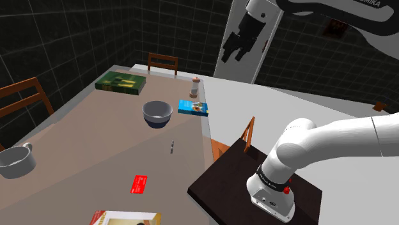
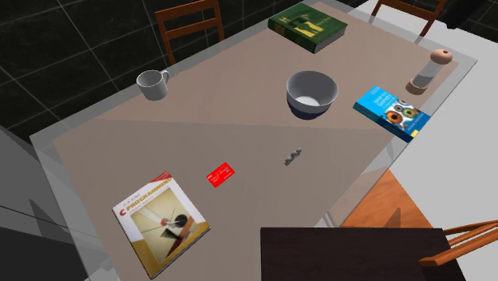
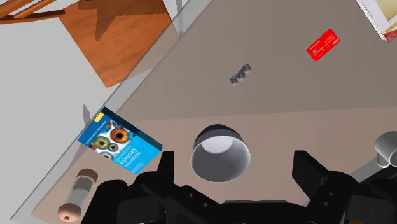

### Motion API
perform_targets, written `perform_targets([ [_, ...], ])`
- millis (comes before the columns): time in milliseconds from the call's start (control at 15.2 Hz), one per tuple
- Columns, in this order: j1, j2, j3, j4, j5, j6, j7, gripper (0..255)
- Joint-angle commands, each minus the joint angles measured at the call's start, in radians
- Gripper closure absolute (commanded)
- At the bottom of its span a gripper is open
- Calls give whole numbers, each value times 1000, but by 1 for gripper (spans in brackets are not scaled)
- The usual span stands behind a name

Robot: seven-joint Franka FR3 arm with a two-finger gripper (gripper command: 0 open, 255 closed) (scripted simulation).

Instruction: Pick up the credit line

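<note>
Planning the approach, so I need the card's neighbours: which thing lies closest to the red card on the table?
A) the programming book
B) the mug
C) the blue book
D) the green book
A: the red card lies just off the programming book; the mug, green book and blue book sit much farther off.

Arm [image 1: 332, 137] high, fingers [image 3: 306, 168] wide apart.
</note>
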Motion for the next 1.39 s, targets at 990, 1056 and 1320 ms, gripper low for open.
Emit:
perform_targets([
  [990, 13, 273, 178, -167, 178, 222, 323, 0],
  [1056, 15, 299, 190, -171, 191, 240, 343, 0],
  [1320, 25, 412, 234, -179, 240, 313, 420, 0],
])
